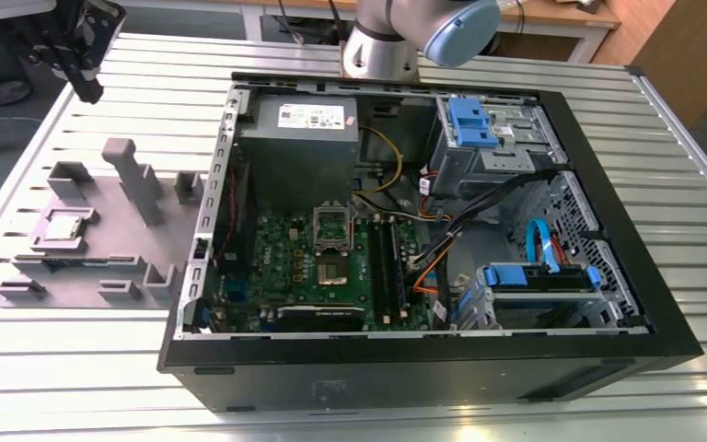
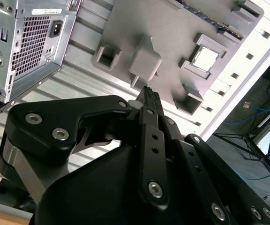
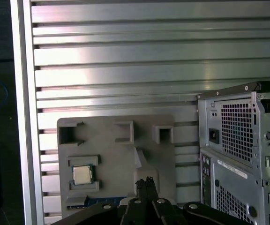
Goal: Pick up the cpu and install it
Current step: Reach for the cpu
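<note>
The cpu (image 1: pixel 66 225) is a small silvery square lying flat in a recess of the lilac-grey holder plate (image 1: pixel 108 249), on the exterior view's left. Both wrist views also show the cpu (image 2: pixel 205 58) (image 3: pixel 82 175) in its recess. My gripper (image 1: pixel 88 90) hangs high above the far end of the table beyond the plate, well apart from the cpu. Its black fingers (image 2: pixel 150 101) (image 3: pixel 144 183) are pressed together, shut on nothing. Inside the open computer case (image 1: pixel 599 230), the motherboard's socket (image 1: pixel 332 271) lies bare with its dark metal frame (image 1: pixel 332 224) flipped up.
The holder plate carries tall upright blocks (image 1: pixel 133 180) near the cpu. The case holds a grey power supply (image 1: pixel 298 129), blue drive bays (image 1: pixel 470 124), cables and memory slots. The ribbed metal table (image 1: pixel 144 92) runs all round. The arm's base (image 1: pixel 390 41) stands behind the case.
</note>
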### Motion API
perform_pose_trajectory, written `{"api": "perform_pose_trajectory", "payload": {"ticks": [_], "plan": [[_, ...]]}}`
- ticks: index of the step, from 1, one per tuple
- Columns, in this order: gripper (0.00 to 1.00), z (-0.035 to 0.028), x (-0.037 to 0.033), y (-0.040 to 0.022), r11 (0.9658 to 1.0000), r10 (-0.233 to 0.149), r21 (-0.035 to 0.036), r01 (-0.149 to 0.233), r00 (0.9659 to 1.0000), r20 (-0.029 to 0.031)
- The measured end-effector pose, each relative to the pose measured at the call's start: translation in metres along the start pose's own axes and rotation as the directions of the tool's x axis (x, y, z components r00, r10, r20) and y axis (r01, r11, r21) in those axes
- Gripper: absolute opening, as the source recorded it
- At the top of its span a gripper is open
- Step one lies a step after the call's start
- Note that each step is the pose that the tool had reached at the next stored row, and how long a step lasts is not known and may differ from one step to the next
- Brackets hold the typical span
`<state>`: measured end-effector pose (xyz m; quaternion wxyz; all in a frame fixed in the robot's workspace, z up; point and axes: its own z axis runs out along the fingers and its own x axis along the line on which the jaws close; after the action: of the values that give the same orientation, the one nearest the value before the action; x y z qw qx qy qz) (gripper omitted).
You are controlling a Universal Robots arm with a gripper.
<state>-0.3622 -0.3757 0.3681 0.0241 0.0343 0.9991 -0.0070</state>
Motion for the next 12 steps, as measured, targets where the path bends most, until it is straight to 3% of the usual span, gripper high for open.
{"api": "perform_pose_trajectory", "payload": {"ticks": [12], "plan": [[0.11, 0.0064, 0.0046, -0.0011, 1.0, 0.0, 0.0001, 0.0, 1.0, 0.0]]}}
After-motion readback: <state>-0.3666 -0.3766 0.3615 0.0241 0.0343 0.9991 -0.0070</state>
